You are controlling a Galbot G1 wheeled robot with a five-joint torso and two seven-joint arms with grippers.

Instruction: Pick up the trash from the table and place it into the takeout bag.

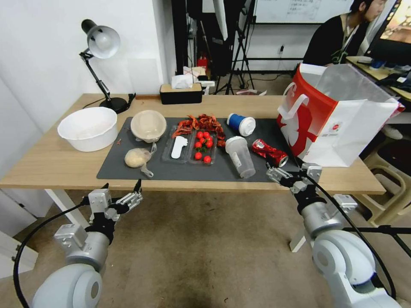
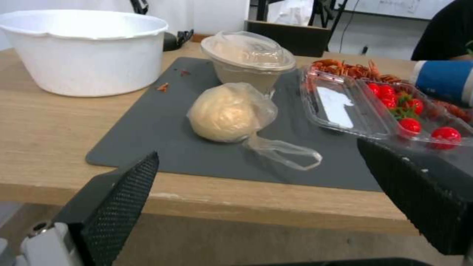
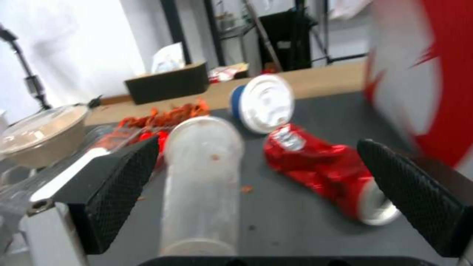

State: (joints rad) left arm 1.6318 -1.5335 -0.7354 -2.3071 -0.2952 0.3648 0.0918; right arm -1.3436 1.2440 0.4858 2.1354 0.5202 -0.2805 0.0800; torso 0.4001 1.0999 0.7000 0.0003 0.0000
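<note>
- At the table's (image 1: 51,164) near edge, the right gripper (image 1: 286,172) hangs wide open and empty just short of the crushed red can (image 1: 269,152), which lies on the dark grey mat (image 1: 171,171) beside the takeout bag (image 1: 338,115).
- Risk: the can is dented and lies on its side; an off-centre pinch may squirt it toward the bag.
- Risk: the clear plastic cup (image 1: 239,156) lies just beside the can; a finger could knock it rolling.
- Left gripper (image 1: 122,192): spread open, empty, short of the small clear bag with beige lump (image 1: 137,157).
</note>
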